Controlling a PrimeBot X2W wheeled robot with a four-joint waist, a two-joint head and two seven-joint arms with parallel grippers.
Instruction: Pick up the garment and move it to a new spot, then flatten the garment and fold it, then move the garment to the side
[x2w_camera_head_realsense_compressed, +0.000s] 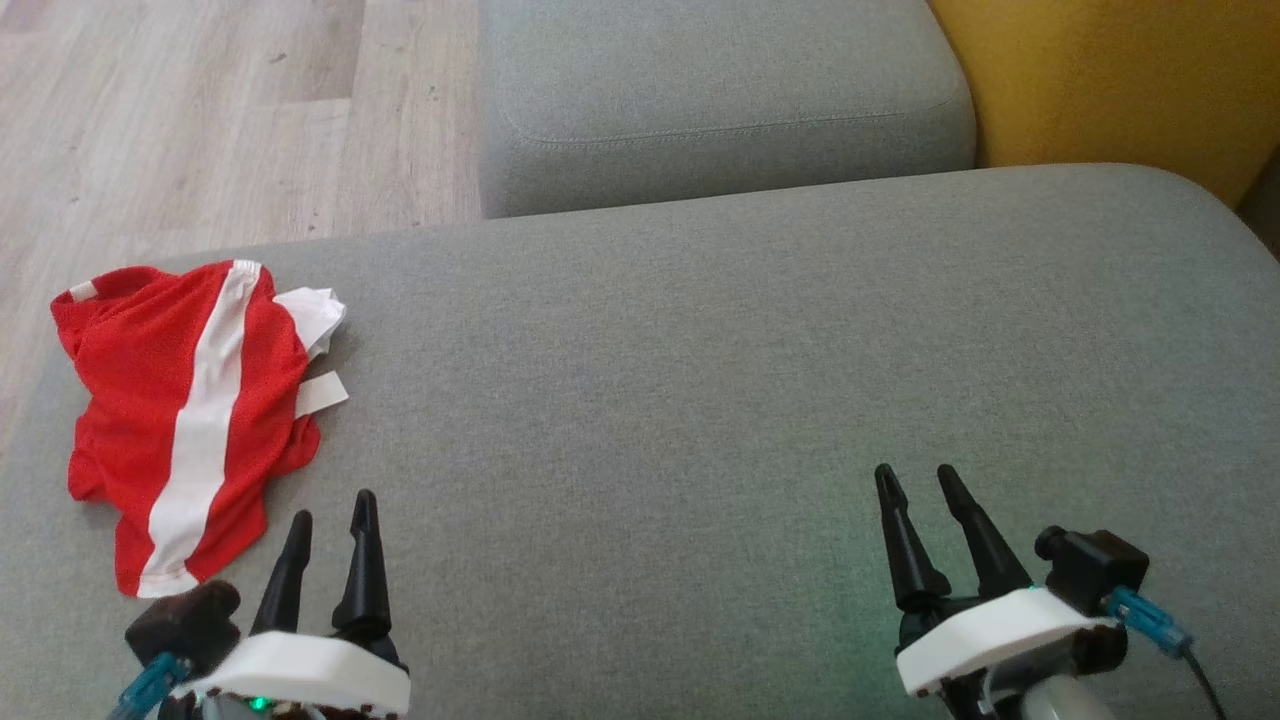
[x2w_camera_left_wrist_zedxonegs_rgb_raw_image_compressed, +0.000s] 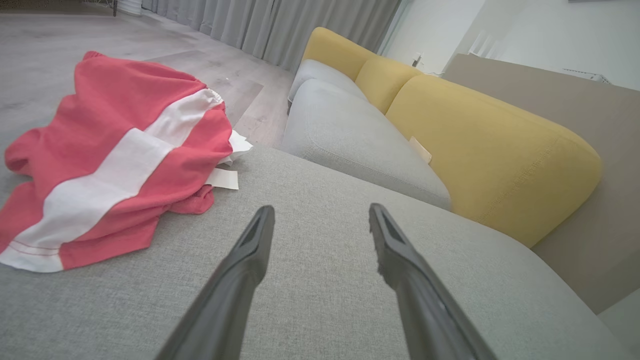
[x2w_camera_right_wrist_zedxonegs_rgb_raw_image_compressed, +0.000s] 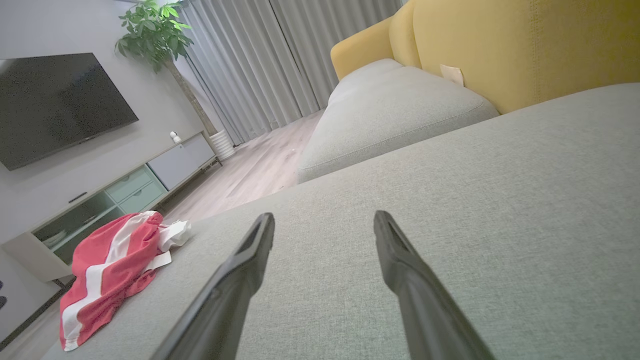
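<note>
The garment (x2w_camera_head_realsense_compressed: 190, 420), red mesh with a white stripe, lay crumpled on the left end of the grey seat cushion (x2w_camera_head_realsense_compressed: 700, 400), close to its edge. Our left jaws and right jaws both stood spread and empty over the cushion's near side. We judged the cloth light, limp and rather slippery. A pinch at the hem, perhaps beside what looked like a white label (x2w_camera_head_realsense_compressed: 322, 393), seemed best.

Home living room. Grey fabric sofa (x2w_camera_head_realsense_compressed: 700, 350) with mustard-yellow back cushions (x2w_camera_left_wrist_zedxonegs_rgb_raw_image_compressed: 490, 150), black flat wall-mounted television (x2w_camera_right_wrist_zedxonegs_rgb_raw_image_compressed: 55, 105) over a low pale cabinet (x2w_camera_right_wrist_zedxonegs_rgb_raw_image_compressed: 150, 172). Leafy potted tree (x2w_camera_right_wrist_zedxonegs_rgb_raw_image_compressed: 155, 25), long grey curtains (x2w_camera_right_wrist_zedxonegs_rgb_raw_image_compressed: 260, 65), pale wood-plank floor (x2w_camera_head_realsense_compressed: 200, 120).
</note>
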